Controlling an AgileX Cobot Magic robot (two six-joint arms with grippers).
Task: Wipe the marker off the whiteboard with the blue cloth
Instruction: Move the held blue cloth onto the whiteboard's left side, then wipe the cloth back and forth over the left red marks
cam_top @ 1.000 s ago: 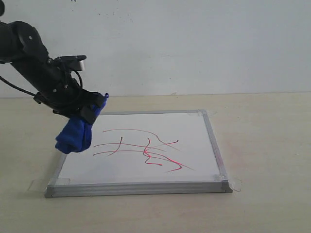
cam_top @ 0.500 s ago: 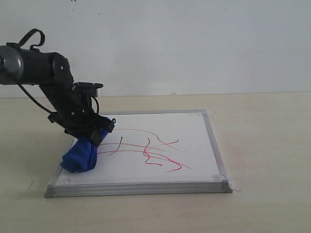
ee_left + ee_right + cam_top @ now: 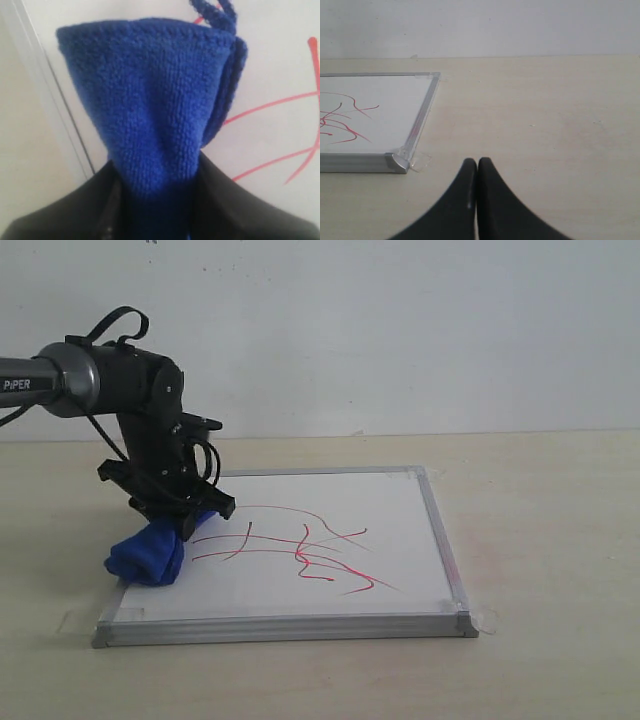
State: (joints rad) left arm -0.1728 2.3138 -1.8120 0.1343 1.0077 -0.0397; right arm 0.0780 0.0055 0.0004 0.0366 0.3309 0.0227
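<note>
The whiteboard [image 3: 330,540] lies flat on the table, silver-framed. Red marker [image 3: 300,550] lines cross its middle. My left gripper [image 3: 180,515] is shut on the blue cloth [image 3: 148,554], whose bundle presses down at the board's left edge, partly over the frame. The left wrist view shows the blue cloth [image 3: 150,110] bulging out between the black fingers [image 3: 225,205], with red marker [image 3: 280,105] strokes beside it. The right gripper [image 3: 477,162] is shut and holds nothing; it sits over bare table near the whiteboard [image 3: 370,120] corner. The exterior view does not show the right arm.
The tan table [image 3: 540,540] stretches around the board on all sides, ending at a white wall [image 3: 400,330] behind. Clear tape tabs [image 3: 420,161] stick out at the board's corners.
The left arm swung in and lowered; the cloth went from hanging above the board's left side to pressing on its left edge. The marker lines look unchanged.
</note>
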